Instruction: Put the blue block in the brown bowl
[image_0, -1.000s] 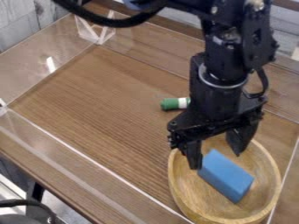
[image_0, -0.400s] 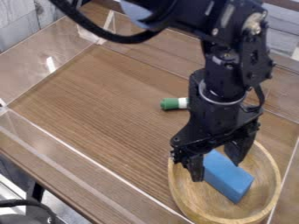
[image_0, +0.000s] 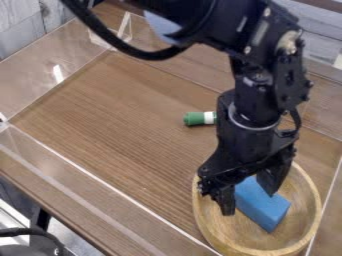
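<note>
While my arm reaches in from the top of the frame and bends down toward the lower right, my pincer (image_0: 249, 190) points straight down into the brown bowl (image_0: 211, 222). Its two dark fingers (image_0: 223, 196) are spread wide, released, gripping nothing. One finger stands at the left, over the bowl's inner floor close to the left rim; the other stands further right and a little higher in the frame, at the far end of the blue block (image_0: 263, 205).

That block lies flat inside the bowl, in the lower right of the frame, its long side running from upper left to lower right. Its upper left end sits between my fingers, partly hidden behind them, while its lower right end shows clear against the light wood. Whether either finger touches the block I cannot tell from this angle.

Resting on the wooden table (image_0: 107, 110), the bowl has its lower rim cut off by the bottom edge of the frame and its right rim close to the right edge.

Just left of my wrist, near the middle of the frame, a green-and-white marker (image_0: 201, 119) lies on the table, apart from the bowl. Clear low walls (image_0: 54, 72) fence the tabletop along the left and the far side.
</note>
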